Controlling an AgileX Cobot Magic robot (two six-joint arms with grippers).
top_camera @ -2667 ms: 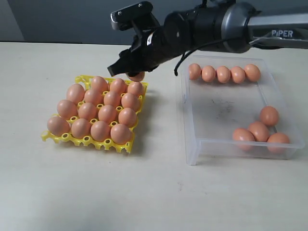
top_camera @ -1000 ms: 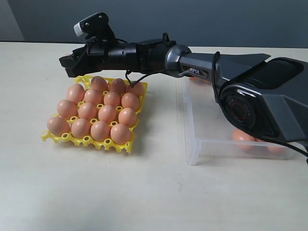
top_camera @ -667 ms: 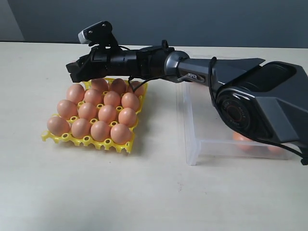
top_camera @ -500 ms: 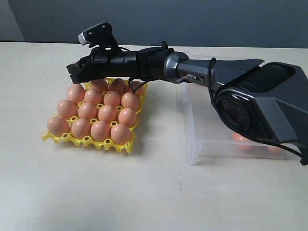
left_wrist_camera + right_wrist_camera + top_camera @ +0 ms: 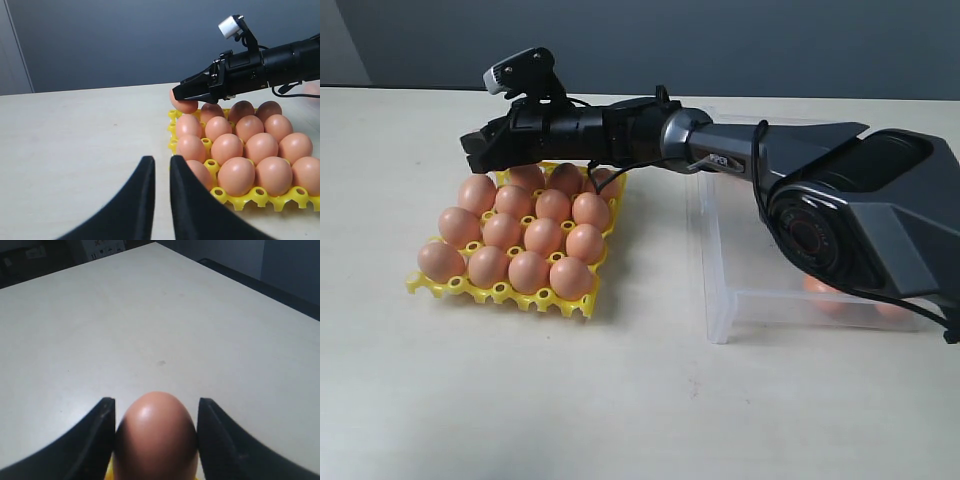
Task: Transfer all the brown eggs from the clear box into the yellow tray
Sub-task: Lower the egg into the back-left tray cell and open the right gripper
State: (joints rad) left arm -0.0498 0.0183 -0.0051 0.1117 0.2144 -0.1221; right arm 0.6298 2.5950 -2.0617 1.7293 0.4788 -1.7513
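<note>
The right arm (image 5: 720,150) is stretched way across the desk (image 5: 620,400) from the clear-box side, so its claw (image 5: 478,152) sits over the far left corner of the yellow tray (image 5: 505,292). That claw is clamped on a single brown egg (image 5: 154,435). The right wrist view shows it best: the egg is upright, wedged snugly between the two dark fingers, with a sliver of yellow peeking out just under it. From the left wrist view, the egg hangs right at the tray's corner cup. Whether it's actually touching the cup or just above it, can't tell.

The tray itself is nearly packed. The other eggs (image 5: 542,236) fill the three rows nearest the exterior camera, and there are more in the back row, partly tucked behind the arm.

The clear box (image 5: 740,305) sits off to the right of the tray with a strip of bare desk between them. The bulky part of the arm blocks most of it, so only a bit of orange from the leftover eggs (image 5: 820,287) shows near its front wall.

The left claw (image 5: 161,170) is held well up over the desk on the near side of the tray, pointing toward it. Its fingers are pulled almost together with just a thin slit between them, and nothing is held there.
</note>
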